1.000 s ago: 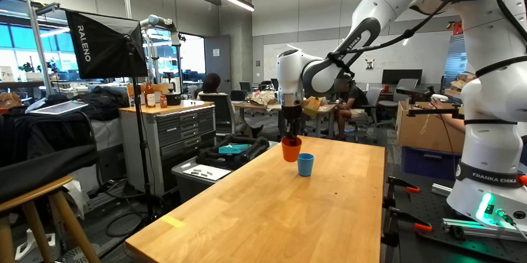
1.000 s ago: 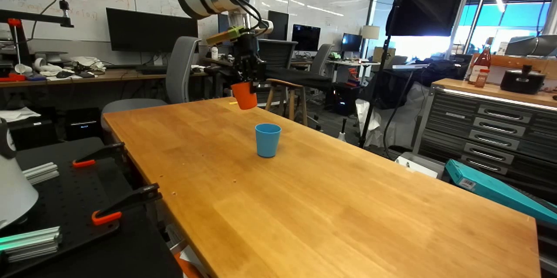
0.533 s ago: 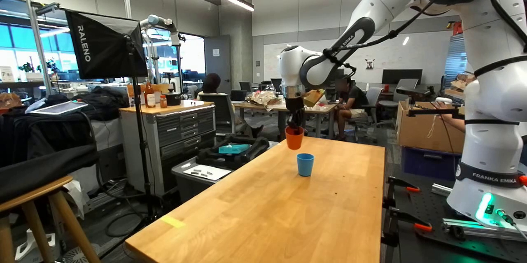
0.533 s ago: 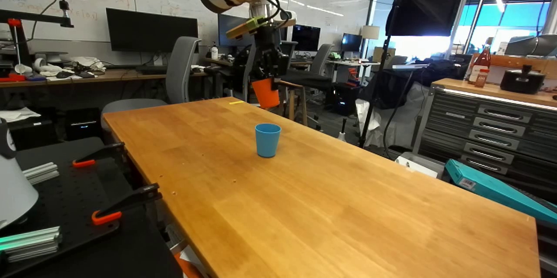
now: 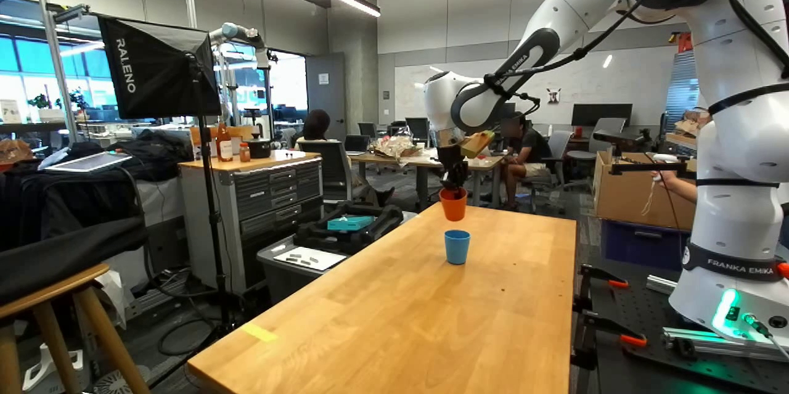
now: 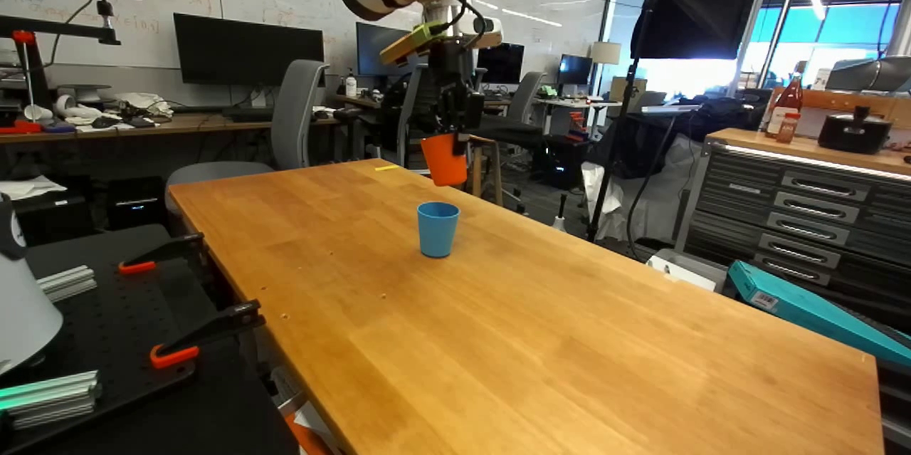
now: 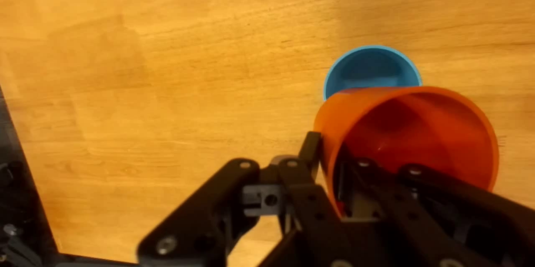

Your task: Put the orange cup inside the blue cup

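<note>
The orange cup (image 5: 453, 208) hangs in the air, held by its wall. In an exterior view it looks slightly tilted (image 6: 443, 161). My gripper (image 7: 327, 154) is shut on it, with one finger (image 7: 310, 148) outside the wall and the other inside the cup. The blue cup (image 6: 437, 233) stands upright on the table, open side up. In both exterior views the orange cup is higher than the blue cup, with a gap between them. In the wrist view the orange cup covers the near part of the blue cup (image 7: 372, 68), and the blue cup's inside looks empty.
The wooden table (image 5: 431, 320) bears the blue cup, with a strip of yellow tape (image 5: 259, 331) near one corner. Black clamps with orange tips (image 6: 174, 355) sit on the black board by the table's edge on the robot's side. A softbox lamp (image 5: 160, 67) stands beyond the table.
The gripper has carried the orange cup upward and then sideways, to the right in both exterior views, dipping slightly in the last half second. The blue cup has not moved.
</note>
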`<move>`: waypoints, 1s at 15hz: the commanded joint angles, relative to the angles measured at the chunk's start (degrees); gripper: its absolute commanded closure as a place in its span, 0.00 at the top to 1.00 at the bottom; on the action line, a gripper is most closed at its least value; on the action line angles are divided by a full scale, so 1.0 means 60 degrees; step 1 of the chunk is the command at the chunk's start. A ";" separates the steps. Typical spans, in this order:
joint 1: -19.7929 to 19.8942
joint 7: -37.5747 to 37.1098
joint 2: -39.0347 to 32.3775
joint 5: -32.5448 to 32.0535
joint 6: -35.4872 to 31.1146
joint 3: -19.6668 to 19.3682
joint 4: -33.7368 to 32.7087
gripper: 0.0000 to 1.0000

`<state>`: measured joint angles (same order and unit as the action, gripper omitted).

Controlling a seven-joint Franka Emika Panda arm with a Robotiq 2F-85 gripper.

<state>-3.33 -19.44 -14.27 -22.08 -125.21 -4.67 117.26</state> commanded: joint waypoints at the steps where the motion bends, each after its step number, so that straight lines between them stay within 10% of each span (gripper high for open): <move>1: 0.0064 -0.0119 0.0062 -0.0049 0.0351 -0.0036 0.0014 0.03; 15: -0.0001 -0.0059 -0.0396 0.0026 0.0091 0.0098 0.0216 0.03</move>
<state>-2.91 -19.44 -16.11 -22.08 -124.31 -4.38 119.56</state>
